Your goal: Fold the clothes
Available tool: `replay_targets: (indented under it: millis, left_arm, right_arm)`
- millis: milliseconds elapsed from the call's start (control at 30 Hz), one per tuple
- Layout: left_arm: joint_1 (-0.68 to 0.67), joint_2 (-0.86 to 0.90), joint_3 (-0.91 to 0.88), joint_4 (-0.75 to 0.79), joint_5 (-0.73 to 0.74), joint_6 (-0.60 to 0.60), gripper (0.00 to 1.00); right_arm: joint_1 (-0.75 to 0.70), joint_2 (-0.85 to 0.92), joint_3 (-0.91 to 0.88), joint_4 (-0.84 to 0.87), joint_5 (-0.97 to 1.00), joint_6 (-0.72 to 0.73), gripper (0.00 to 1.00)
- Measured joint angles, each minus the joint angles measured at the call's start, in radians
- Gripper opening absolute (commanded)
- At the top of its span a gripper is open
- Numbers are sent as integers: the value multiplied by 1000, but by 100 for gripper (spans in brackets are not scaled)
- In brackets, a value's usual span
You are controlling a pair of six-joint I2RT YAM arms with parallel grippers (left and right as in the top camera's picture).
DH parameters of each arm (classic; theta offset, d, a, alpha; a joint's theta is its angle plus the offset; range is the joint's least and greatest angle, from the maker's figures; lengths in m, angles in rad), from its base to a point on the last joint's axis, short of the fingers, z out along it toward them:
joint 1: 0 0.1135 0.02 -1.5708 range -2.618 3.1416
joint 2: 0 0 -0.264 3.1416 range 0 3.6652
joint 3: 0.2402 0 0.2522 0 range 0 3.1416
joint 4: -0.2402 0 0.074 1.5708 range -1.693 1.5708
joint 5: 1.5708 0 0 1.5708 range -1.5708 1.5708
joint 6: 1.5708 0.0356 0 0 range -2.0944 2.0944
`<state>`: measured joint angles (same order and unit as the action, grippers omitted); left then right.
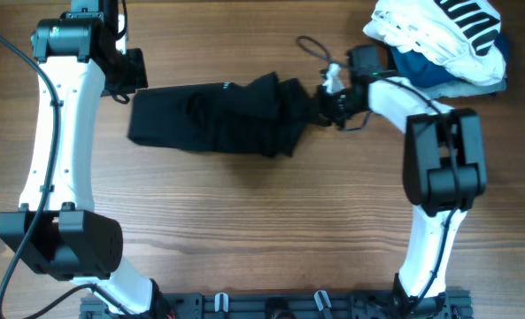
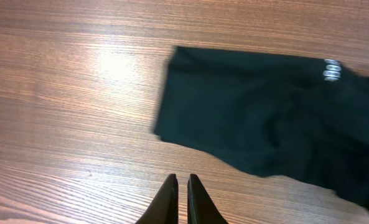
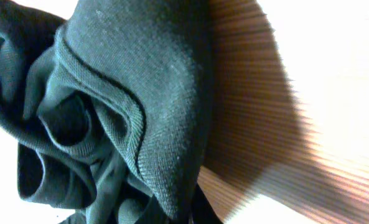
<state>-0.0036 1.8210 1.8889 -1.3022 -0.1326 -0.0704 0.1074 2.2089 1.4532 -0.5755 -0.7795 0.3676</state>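
The black garment (image 1: pixel 218 117) lies bunched across the middle of the table, with a small white print mark near its top edge (image 2: pixel 331 70). My right gripper (image 1: pixel 326 105) is at its right end and shut on a gathered fold of the black fabric (image 3: pixel 147 112), which fills the right wrist view. My left gripper (image 1: pixel 131 71) sits just past the garment's upper left corner. In the left wrist view its fingers (image 2: pixel 182 182) are shut and empty over bare wood, below the garment's lower edge.
A white garment with black stripes (image 1: pixel 443 35) lies on a blue folded garment (image 1: pixel 421 69) at the far right corner. A thin black cable (image 1: pixel 311 44) on the right gripper loops out above the table.
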Motion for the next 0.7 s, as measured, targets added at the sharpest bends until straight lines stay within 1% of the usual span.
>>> replay_targets:
  millis: [100, 200, 267, 333, 400, 433, 500, 633, 667, 700]
  left_arm:
    - [0, 0, 0, 0, 3, -3, 7]
    - [0, 0, 0, 0, 4, -3, 7]
    - [0, 0, 0, -1, 6, -3, 7]
    - [0, 0, 0, 0, 6, -3, 7]
    - [0, 0, 0, 3, 7, -3, 7]
    - [2, 0, 0, 8, 7, -3, 7]
    - [14, 0, -1, 44, 10, -3, 5]
    - [66, 0, -1, 111, 10, -4, 4]
    - [79, 0, -1, 124, 11, -4, 4]
    - [92, 0, -1, 132, 11, -4, 4]
  right_arm:
    - [-108, -34, -1, -110, 12, -96, 4]
    - [-193, -117, 0, -212, 33, -193, 4]
    - [-216, -187, 19, -285, 58, -252, 4]
    - [-209, -232, 46, -312, 70, -278, 4]
    - [-144, -325, 103, -318, 82, -291, 4]
    - [-112, -341, 111, -300, 87, -282, 4]
    - [-29, -354, 129, -232, 99, -255, 4]
    - [202, -354, 136, -90, 160, -171, 5]
    - [260, -354, 136, -41, 195, -143, 7]
    - [306, -351, 136, -2, 219, -118, 12]
